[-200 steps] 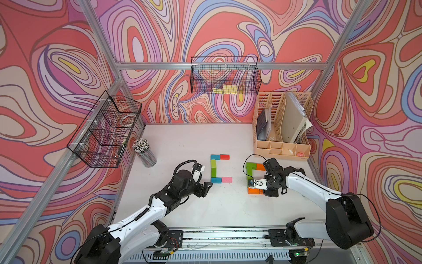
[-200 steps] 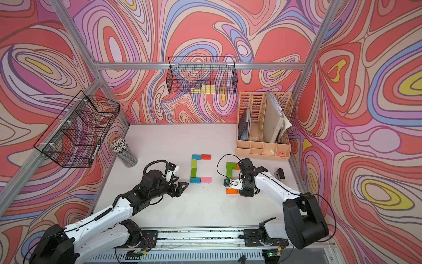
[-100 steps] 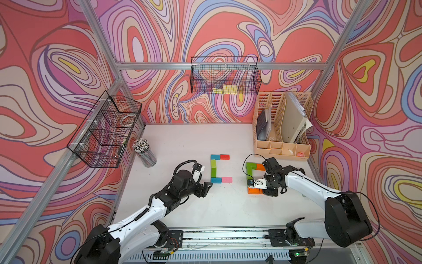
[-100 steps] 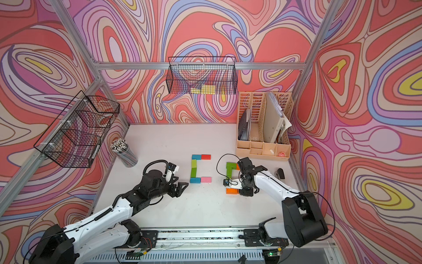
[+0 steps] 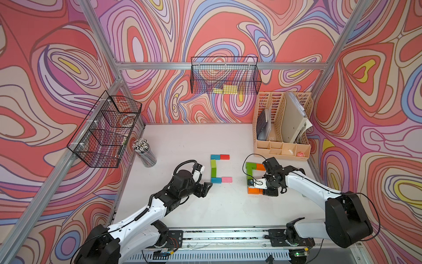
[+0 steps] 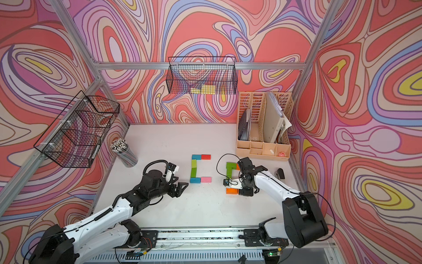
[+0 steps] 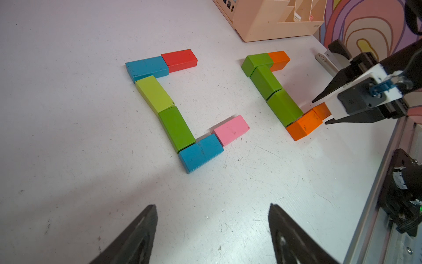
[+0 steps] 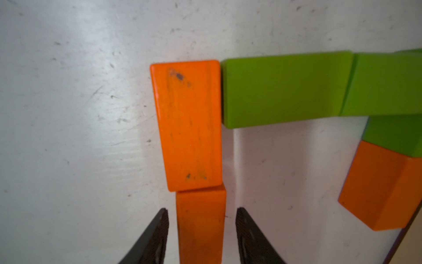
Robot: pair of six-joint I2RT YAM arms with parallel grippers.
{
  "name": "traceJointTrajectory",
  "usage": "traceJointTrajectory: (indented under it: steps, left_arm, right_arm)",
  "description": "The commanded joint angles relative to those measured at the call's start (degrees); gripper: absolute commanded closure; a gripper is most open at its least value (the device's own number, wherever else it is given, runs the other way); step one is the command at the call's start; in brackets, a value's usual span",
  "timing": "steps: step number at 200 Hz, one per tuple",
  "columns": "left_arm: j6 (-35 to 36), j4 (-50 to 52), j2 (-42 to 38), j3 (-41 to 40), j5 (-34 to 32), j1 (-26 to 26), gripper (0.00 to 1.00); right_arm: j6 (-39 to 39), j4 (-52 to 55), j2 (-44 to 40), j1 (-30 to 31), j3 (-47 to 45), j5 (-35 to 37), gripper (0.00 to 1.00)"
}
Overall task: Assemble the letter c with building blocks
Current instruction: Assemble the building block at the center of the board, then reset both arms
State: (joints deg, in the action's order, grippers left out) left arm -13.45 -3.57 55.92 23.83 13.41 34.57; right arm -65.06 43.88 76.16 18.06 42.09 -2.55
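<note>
- Rt wrist view: orange block [image 8: 201,226] between right hand [image 8: 201,209] fingers runs off pic edge; its far end not seen.
- Same view: green block [image 8: 388,86] cut by edge, bit blurred.
- Left wrist view: left hand [image 7: 212,205] shows fingertips only, rest cut off; orange block mostly hidden behind right hand.
- Both top views: right hand's fingertips hidden under its own wrist.
- Organizer [image 5: 269,153] front trays: bits too small to ID.

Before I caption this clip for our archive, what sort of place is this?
Probably a robot test cell dressed as a desk: an aluminium frame and patterned walls enclose a white table, with a desk organizer and pencil cup on it.
</note>
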Motion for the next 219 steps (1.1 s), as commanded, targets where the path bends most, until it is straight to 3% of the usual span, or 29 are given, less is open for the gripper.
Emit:
traceJointTrajectory:
  steps: [1,32,55,83,100,121,160,195,219]
  left_arm:
    - [1.4,0.8,-0.3,0.1,-0.8,-0.1,0.21]
    - [1.1,0.1,0.2,0.1,-0.5,-0.1,0.21]
    - [0.5,-1.3,0.2,-0.2,-1.0,-0.1,0.2]
    - [0.5,-0.3,0.8,0.6,-5.1,-0.1,0.2]
    - [0.4,-0.7,0.3,0.6,-9.4,-0.2,0.19]
    - [0.2,-2.5,-1.3,0.4,-14.2,-0.2,0.18]
    - [4.0,2.9,-3.5,3.7,-27.6,-1.3,0.17]
    - [12.1,-3.3,-4.5,0.4,-35.0,-5.3,0.14]
    - [11.0,-6.2,-4.6,-1.7,-36.5,-12.5,0.12]
  right_arm:
    - [1.8,-2.0,-5.3,-0.1,-1.7,-0.9,0.41]
    - [7.3,-7.1,-14.8,-2.2,-4.6,-4.7,0.34]
    - [16.7,-11.5,-17.4,-4.1,-3.5,-7.1,0.32]
    - [33.1,-22.2,-18.1,-5.2,-3.9,-2.8,0.31]
    - [46.7,-32.0,-17.7,-5.4,-4.9,1.1,0.28]
    - [57.2,-45.1,-16.1,-5.4,-8.9,4.8,0.29]
    - [62.0,-67.0,-8.8,-6.0,-17.0,17.2,0.27]
    - [62.8,-80.0,-2.6,-8.0,-19.5,18.7,0.26]
    - [65.6,-87.5,1.4,-12.0,-21.3,15.2,0.25]
